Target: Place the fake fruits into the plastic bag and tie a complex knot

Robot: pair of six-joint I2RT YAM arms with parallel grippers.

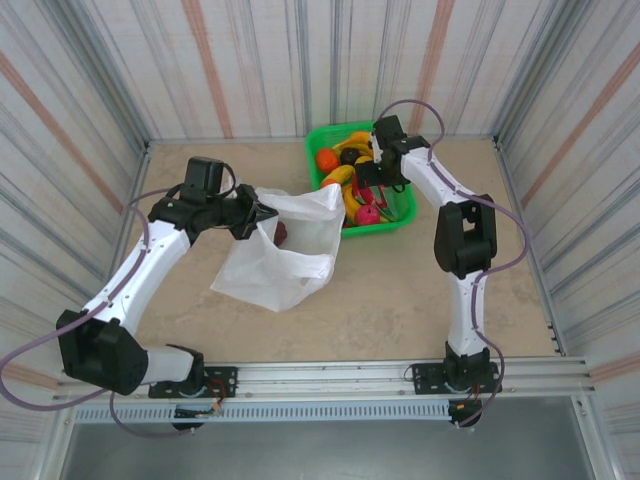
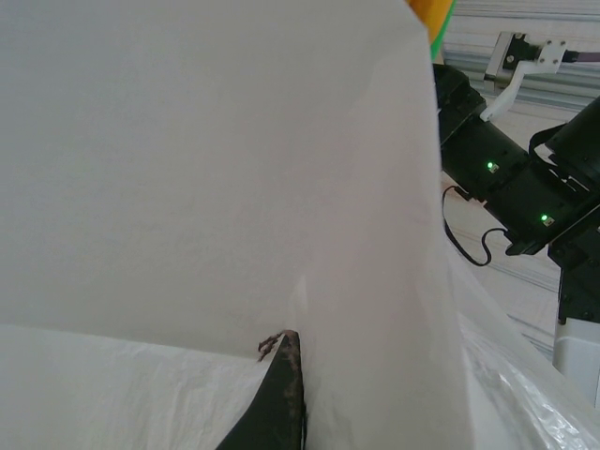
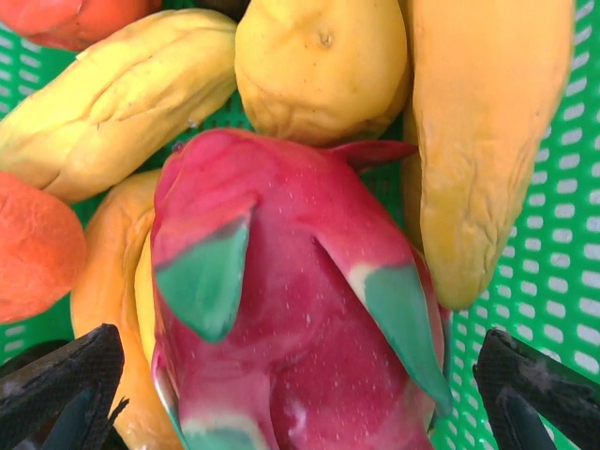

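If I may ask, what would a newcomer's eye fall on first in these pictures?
The pink-red fruit with green scales draws the eye first. It lies on yellow fruits in the green basket at the far side, and the open right gripper straddles it. Next comes the white plastic bag in the middle, its edge pinched up by the left gripper.

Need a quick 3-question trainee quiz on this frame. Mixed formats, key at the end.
1. True or false: the right claw is shut on a yellow banana.
2. What does the left claw grip? A) a yellow fruit B) the thin translucent white plastic bag C) an orange fruit
3. Fill in: the glossy pink-red toy fruit with green scales between the right claw's fingers lies in the ___ rectangular plastic basket.
Key: 1 false, it is open; 2 B; 3 green.
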